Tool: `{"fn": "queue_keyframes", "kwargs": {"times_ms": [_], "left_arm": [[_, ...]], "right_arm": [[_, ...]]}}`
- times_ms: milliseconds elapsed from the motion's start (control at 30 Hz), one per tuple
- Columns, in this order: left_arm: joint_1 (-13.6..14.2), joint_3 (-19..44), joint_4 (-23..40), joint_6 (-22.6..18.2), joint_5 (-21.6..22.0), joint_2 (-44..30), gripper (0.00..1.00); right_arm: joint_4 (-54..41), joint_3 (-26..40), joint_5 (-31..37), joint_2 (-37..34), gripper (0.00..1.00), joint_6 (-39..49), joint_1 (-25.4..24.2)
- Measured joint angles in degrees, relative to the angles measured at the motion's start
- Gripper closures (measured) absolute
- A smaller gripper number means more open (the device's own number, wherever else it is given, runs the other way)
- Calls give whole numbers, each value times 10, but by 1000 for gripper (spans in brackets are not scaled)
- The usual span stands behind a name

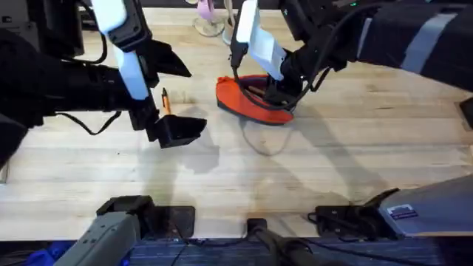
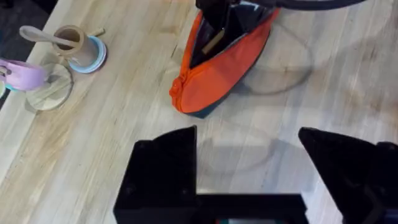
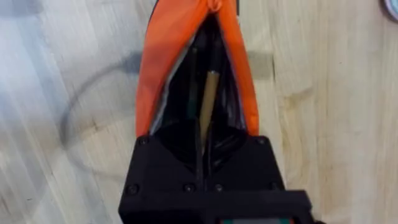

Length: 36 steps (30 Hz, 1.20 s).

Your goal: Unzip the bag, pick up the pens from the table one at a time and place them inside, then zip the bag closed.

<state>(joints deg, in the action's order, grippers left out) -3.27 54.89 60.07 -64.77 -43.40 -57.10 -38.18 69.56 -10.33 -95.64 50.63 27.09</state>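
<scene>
Overhead view: orange bag (image 1: 236, 96) lying on the table (image 1: 332, 162), roughly mid-table, mouth gaping upward.
Bag, from the left wrist: (image 2: 214, 74) long, slumped, dark along the base, open at the far end and gathered shut at the near end.
Right end effector (image 1: 279, 94): down in the bag's mouth; in its own wrist view (image 3: 202, 140) pressed together, apparently pinching nothing; a pen (image 3: 208, 102) points along the bag's inside (image 3: 152, 68).
Left end effector (image 1: 174, 94): well beside the bag, above the table, spread wide and gripping nothing; same wide gap in its own view (image 2: 249, 168).
Loose pen (image 1: 165, 100): flat on the table beside the bag, under the left end effector's gap.
Pen handling: probably light, stiff, thin and smooth; likely to roll or pivot if nipped near a tip. Best taken across the middle of the barrel, squarely and close to the table.
Bag handling: soft, light fabric, likely to sag, bunch and slide rather than stand firm. Best pinned at one end or held by a lip near the opening while the other end effector works.
Risk: pen tip snagging on the lining.
</scene>
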Motion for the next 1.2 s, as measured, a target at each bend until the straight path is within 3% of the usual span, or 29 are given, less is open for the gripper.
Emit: {"fn": "queue_keyframes", "kwargs": {"times_ms": [67,100,133,300,333,700,867,1033,1167,1200], "left_arm": [[0,0,0,0,0,0,7],[0,0,0,0,0,0,7],[0,0,0,0,0,0,7],[0,0,0,0,0,0,7],[0,0,0,0,0,0,7],[0,0,-3,1,0,0,7],[0,0,-40,49,0,0,7],[0,0,-83,149,39,0,7],[0,0,-100,245,112,0,7],[0,0,-103,381,222,0,7]], "right_arm": [[1,0,0,0,966,0,0],[1,0,-1,0,919,0,0],[1,0,-1,0,817,0,0],[1,0,-1,0,87,2,0],[1,0,0,0,29,4,0],[-8,0,0,12,5,-29,0],[-13,0,0,56,5,-54,1],[-13,0,0,108,5,-83,1],[-13,0,0,146,4,-103,1],[-13,0,0,196,4,-122,1]]}}
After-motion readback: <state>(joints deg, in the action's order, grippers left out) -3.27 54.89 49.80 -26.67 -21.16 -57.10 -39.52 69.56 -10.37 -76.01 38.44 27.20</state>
